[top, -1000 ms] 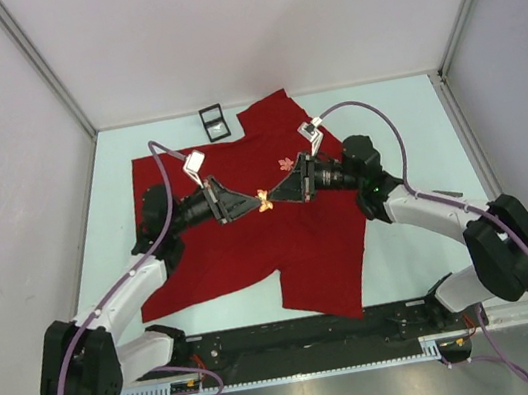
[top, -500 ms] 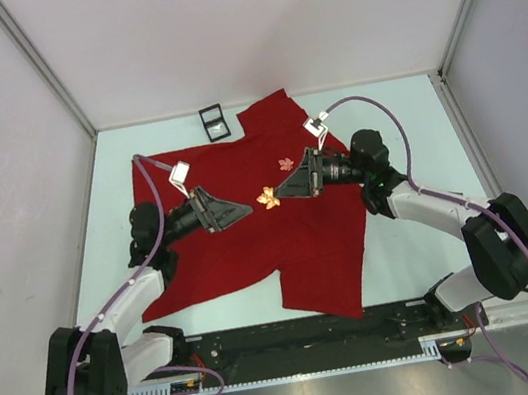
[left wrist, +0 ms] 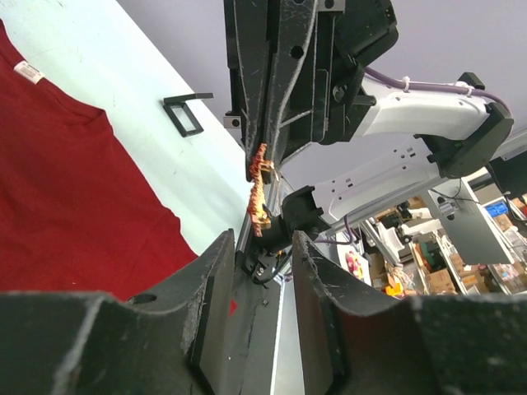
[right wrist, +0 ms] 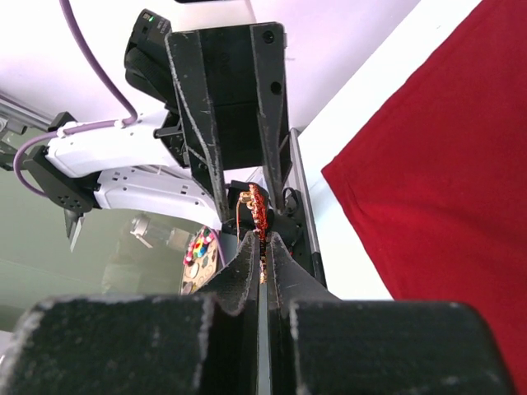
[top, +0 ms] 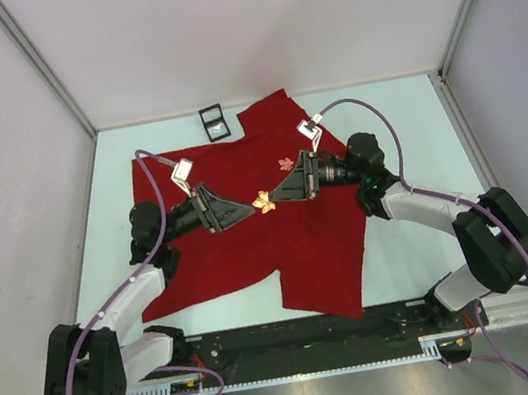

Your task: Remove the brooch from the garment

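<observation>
A pale bench [top: 392, 115] walled in white carries the red garment [top: 253, 250], spread flat. Above the garment's middle the right jaws are pinched tight on the small orange-gold brooch [top: 264, 201], holding it off the cloth. The left jaws stand partly apart, gripping nothing, their tips just beside the brooch. The brooch's clasp is too small to make out, and the left arm [top: 162, 225] covers part of the garment's sleeve.

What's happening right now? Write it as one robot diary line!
right gripper: shut on brooch | left gripper: open, pointing at brooch | brooch: held clear of red shirt
</observation>
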Action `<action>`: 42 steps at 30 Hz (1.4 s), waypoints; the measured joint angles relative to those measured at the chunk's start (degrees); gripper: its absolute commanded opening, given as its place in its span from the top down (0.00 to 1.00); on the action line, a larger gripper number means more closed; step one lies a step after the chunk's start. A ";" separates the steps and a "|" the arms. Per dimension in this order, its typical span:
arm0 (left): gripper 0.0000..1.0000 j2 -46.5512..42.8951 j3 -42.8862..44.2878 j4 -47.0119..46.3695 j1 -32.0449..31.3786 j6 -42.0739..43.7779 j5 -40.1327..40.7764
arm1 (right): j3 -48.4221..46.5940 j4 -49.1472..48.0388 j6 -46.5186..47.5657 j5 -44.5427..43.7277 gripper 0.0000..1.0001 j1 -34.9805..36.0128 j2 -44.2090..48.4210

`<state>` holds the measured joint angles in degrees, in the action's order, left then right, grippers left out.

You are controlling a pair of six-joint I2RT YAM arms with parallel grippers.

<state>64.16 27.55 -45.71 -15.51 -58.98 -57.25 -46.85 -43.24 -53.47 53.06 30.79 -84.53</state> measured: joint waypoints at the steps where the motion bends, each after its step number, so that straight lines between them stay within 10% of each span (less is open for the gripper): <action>1: 0.62 0.24 0.02 0.00 -0.11 0.00 0.00 | 0.00 -0.11 -0.07 0.00 1.00 0.17 -0.04; 15: 0.99 1.46 0.70 -0.15 -0.94 -0.04 0.02 | 0.00 -0.22 0.28 0.00 1.00 1.57 -0.26; 20: 1.00 1.46 0.70 0.46 -0.94 0.13 0.04 | 0.00 0.33 0.52 -0.07 0.65 1.66 -0.26; 25: 0.99 1.40 1.57 4.85 -1.01 2.75 0.07 | 0.00 2.27 0.94 -0.26 0.51 1.90 -0.22; 42: 1.00 1.01 4.24 13.29 -1.01 7.04 0.00 | -0.63 3.63 2.69 -1.05 0.63 3.91 -0.33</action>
<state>65.17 31.79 -32.42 -16.51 -51.94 -57.25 -47.48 -39.62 -50.78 52.01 34.70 -84.86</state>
